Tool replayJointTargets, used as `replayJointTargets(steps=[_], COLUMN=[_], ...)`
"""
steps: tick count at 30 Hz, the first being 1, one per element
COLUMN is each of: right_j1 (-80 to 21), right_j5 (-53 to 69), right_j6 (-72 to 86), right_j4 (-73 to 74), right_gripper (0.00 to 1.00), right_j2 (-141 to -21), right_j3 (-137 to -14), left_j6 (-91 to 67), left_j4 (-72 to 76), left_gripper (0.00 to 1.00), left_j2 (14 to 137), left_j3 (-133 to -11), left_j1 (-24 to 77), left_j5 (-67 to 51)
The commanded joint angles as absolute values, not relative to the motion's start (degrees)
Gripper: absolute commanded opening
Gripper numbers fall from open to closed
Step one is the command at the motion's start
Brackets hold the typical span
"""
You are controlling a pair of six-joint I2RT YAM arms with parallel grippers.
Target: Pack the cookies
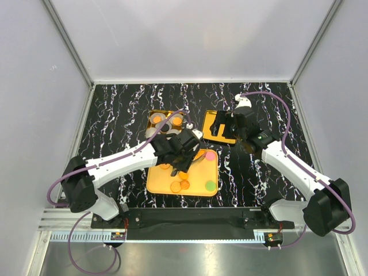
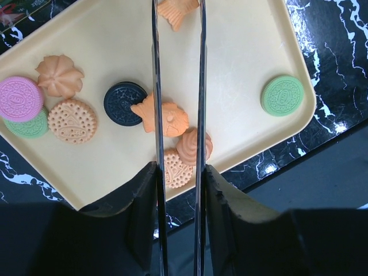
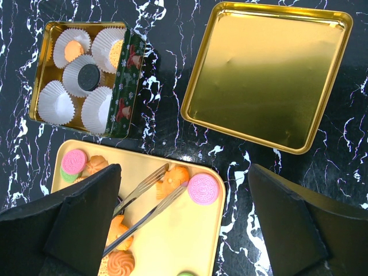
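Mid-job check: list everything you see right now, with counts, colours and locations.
loose cookies: about eleven; orange, tan, pink, green, black; on the tray.
packed cookies: three; orange, tan, black; in paper cups.
paper cups: five; white; in the tin, two empty.
tin: one; gold inside; behind the tray.
lid: one; gold; inside up, right of the tin.
tray: one; yellow; table centre.
tongs: one; metal; over the tray.
table: one; black marbled.
left end effector: shut on the tongs, above the tray.
right end effector: open, empty, hovering above the lid and tray.
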State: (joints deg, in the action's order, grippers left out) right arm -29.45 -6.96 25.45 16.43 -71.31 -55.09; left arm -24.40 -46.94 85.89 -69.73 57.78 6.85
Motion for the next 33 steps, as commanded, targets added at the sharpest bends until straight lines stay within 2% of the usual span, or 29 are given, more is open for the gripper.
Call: replayJointTargets(steps=[1, 21, 33], right_j1=[-29.44, -29.53, -29.53], right_j5=[-8.09, -7.73, -5.71], right_j6=[24.79, 24.79, 25.40], right_j4=[15.47, 15.29, 14.50], right_gripper=[1.00, 1.00, 1.00], right_j2=[-70.75, -71.28, -72.86], right_j3=[-57.22, -57.22, -57.39], left_j6=[-23.47, -22.41, -19.78], left_j4=[-47.11, -52.03, -53.70], left_gripper=[0.36, 0.36, 0.36], left_j2=[83.85, 77.96, 73.92], left_j3=[-72.33, -76.99, -76.29], left_j1=[57.57, 55.20, 42.20], left_j5=[8.43, 12.83, 13.80])
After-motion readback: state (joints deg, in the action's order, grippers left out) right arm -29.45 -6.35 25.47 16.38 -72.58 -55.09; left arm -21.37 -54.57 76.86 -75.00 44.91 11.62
